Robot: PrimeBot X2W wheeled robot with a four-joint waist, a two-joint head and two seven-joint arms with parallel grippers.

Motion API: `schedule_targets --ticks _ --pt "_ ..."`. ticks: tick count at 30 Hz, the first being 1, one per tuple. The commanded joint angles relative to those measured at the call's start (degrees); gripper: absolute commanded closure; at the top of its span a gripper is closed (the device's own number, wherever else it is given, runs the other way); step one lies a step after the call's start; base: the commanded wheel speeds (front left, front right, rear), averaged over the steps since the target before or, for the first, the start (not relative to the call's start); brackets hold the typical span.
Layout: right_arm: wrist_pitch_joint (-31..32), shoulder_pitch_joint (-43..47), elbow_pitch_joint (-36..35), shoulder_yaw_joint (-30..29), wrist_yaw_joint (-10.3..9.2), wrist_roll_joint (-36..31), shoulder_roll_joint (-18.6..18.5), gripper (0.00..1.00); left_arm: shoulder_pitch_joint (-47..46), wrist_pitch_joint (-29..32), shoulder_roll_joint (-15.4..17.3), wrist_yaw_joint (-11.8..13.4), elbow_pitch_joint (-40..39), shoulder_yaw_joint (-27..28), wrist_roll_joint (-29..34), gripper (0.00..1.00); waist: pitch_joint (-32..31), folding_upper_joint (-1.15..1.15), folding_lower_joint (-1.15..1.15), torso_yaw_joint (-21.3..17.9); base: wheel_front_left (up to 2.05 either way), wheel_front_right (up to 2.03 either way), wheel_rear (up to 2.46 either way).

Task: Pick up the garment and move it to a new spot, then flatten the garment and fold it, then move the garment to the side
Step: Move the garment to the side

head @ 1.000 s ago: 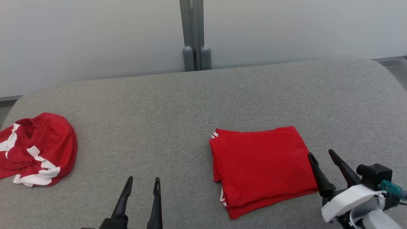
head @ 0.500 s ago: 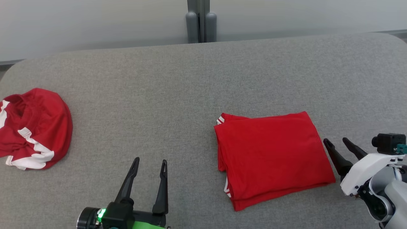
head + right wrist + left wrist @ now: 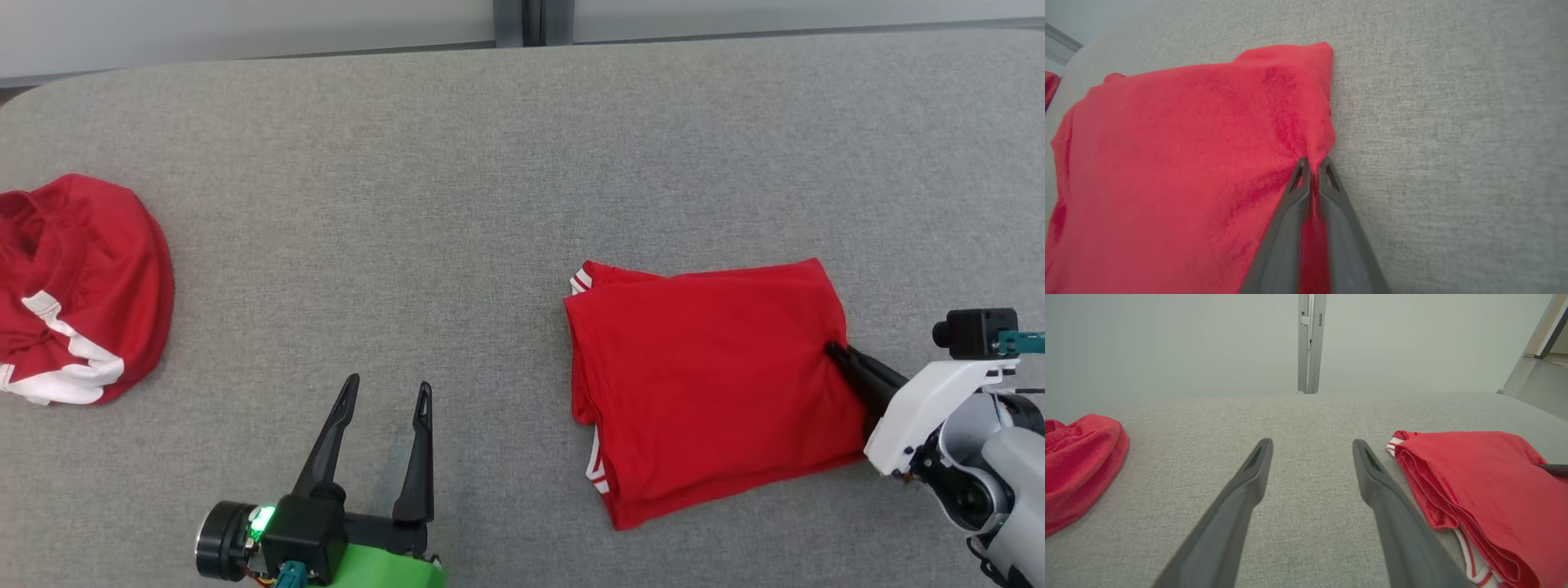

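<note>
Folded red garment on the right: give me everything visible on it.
The folded red garment is a roughly rectangular stack of thin, knit-looking layers lying flat on the grey fabric surface, slightly skewed. White stripes peek out at its far-left corner and near-left edge, where the layer edges show. The right gripper is shut on its right edge, pinching up a small bunch of cloth. The left gripper stands open, apart from it.

The garment is soft matt cloth; the surface is coarse grey woven fabric.
</note>
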Motion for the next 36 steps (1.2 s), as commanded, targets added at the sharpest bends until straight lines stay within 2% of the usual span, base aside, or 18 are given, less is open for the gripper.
schedule_targets --ticks 1,11,18,28,36 --pt "-0.9 -2.0 -0.2 0.4 -0.08 0.2 -1.2 1.0 -1.2 -0.2 0.1 -0.3 -0.5 0.2 0.4 0.0 2.3 0.0 0.0 -1.4 0.0 0.0 0.0" --pt "-6.0 -15.6 2.2 1.9 -0.09 -3.2 -7.9 1.0 -6.2 -0.2 1.1 -3.4 -2.4 0.5 4.0 0.0 13.4 0.0 0.0 -7.3 0.0 0.0 0.0" --pt "-8.2 -24.5 6.9 0.6 -0.09 -3.7 -13.4 1.0 -12.0 -0.2 1.5 -4.8 -7.8 0.0 6.4 0.0 20.6 0.0 0.0 -9.5 0.0 0.0 0.0" --pt "-11.5 -31.2 11.9 -4.1 -0.09 -3.8 -19.4 1.0 -14.5 -0.1 3.7 -4.2 -16.0 -0.5 9.4 0.0 26.0 0.0 0.0 -11.7 0.0 0.0 0.0" --pt "-11.3 -34.1 14.4 -6.3 -0.09 -3.2 -24.6 1.0 -14.7 -0.1 4.5 -3.9 -18.1 -0.6 8.9 0.0 27.9 0.0 0.0 -11.1 0.0 0.0 0.0"
